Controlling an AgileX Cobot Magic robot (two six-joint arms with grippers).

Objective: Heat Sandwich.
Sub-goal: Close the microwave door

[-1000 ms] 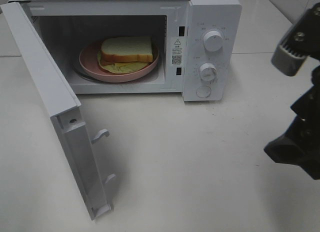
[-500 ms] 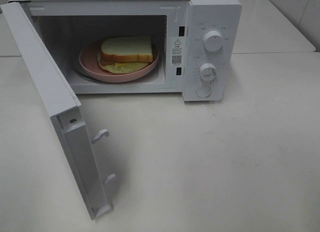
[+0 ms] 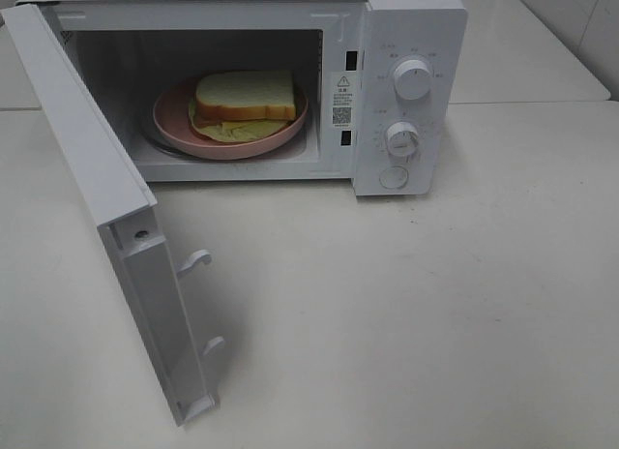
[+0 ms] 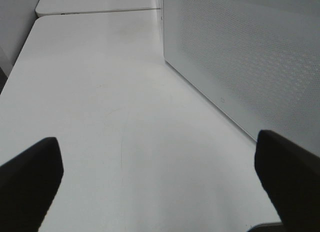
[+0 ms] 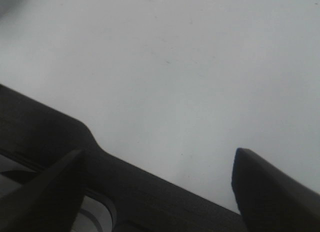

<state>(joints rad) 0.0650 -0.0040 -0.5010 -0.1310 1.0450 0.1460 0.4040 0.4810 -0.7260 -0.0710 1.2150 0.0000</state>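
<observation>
White is the colour of almost everything in the high view: a white microwave (image 3: 406, 23) sits at the back left of a white counter (image 3: 435, 304). Its door (image 3: 97, 178) hangs wide open and sticks out toward the front left corner of the counter. Inside the microwave is a round pink plate (image 3: 174, 120), and the sandwich (image 3: 247, 96) lies on it, with pale bread on top and yellow-green filling peeking out below. On the right side of the microwave are two round knobs, one (image 3: 413, 79) above the other (image 3: 402, 137), and a round button (image 3: 394, 177) under them. In the left wrist view, the left gripper (image 4: 157, 164) has its two black fingers (image 4: 30, 182) spread far apart over the counter, holding nothing, and the dotted outside of the door stands close by. In the right wrist view, the right gripper (image 5: 160, 159) also has its dark fingers (image 5: 265, 182) spread apart with nothing in them, over plain white counter.
</observation>
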